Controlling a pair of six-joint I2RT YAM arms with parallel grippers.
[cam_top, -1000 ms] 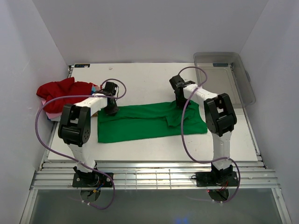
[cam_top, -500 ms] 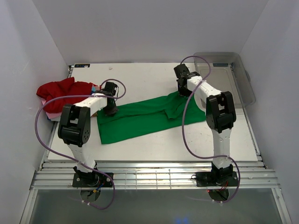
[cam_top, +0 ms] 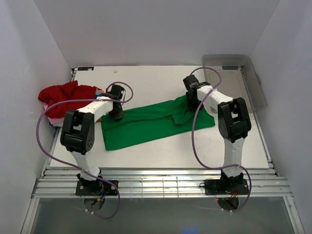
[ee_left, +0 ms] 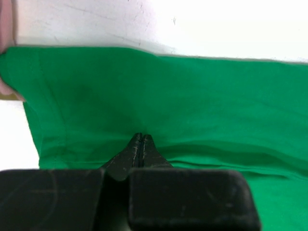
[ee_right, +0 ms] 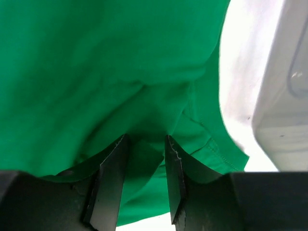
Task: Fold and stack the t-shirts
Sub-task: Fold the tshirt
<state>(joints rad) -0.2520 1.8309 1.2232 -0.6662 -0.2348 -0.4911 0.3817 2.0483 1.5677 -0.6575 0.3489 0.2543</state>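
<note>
The bright green t-shirt (cam_top: 151, 124) lies folded into a long strip across the table's middle, slanting up to the right. My left gripper (cam_top: 116, 115) is at its upper left corner, shut with its tips (ee_left: 141, 137) pinching the green cloth (ee_left: 192, 96). My right gripper (cam_top: 191, 102) is at the shirt's upper right end. Its jaws stand apart (ee_right: 147, 144), and slack green cloth (ee_right: 96, 72) hangs between and over them. The red t-shirt (cam_top: 63, 95) lies crumpled at the far left, with the edge of the pink/white one (cam_top: 48, 107) showing under it.
The clear plastic bin (cam_top: 243, 73) stands at the back right corner, close to my right gripper; its wall (ee_right: 284, 96) shows in the right wrist view. White walls enclose the table (cam_top: 146, 78) on three sides.
My right gripper pulled the shirt's right end toward the back, then opened its jaws. The shirt now lies slanted. My left gripper stayed put and shut.
</note>
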